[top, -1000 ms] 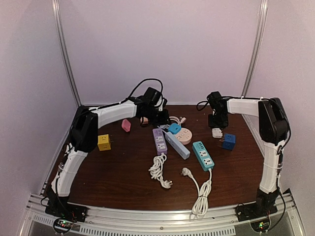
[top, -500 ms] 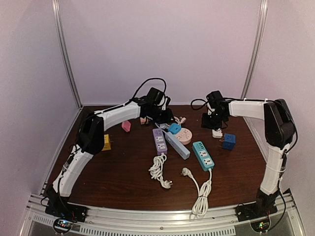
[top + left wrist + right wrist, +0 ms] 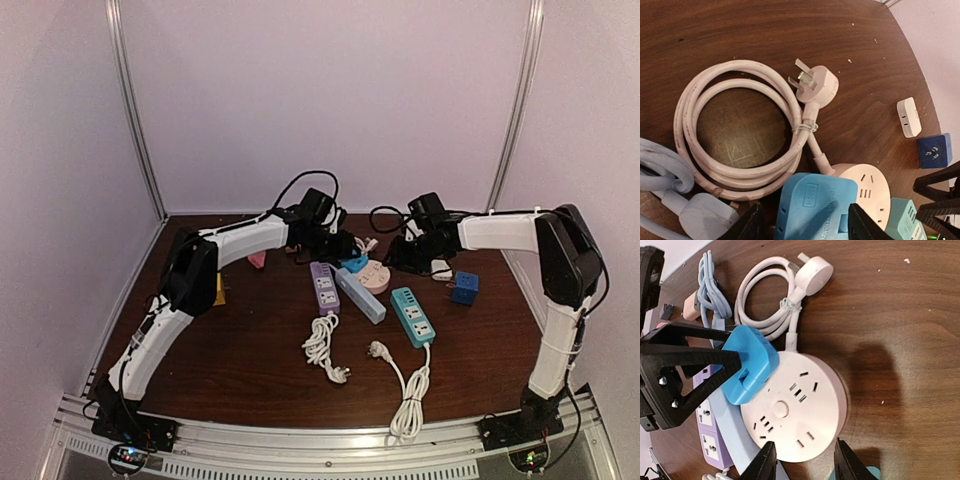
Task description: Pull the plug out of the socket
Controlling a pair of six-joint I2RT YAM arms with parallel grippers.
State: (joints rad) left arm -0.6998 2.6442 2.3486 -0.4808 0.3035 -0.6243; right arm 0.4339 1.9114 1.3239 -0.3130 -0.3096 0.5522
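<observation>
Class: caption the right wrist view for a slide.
Blue plug on round pink socket, left gripper flanking it, right gripper open above.

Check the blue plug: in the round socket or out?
In: the blue plug sits seated on the round socket, with the left pincer astride it.

Boxy bright blue plug [image 3: 747, 371], standing on the socket's top face at its rim, not yet pulled off; round, flat, pale pink socket [image 3: 795, 410], several outlets facing up, its white cord [image 3: 760, 295] coiled just beside it
</observation>
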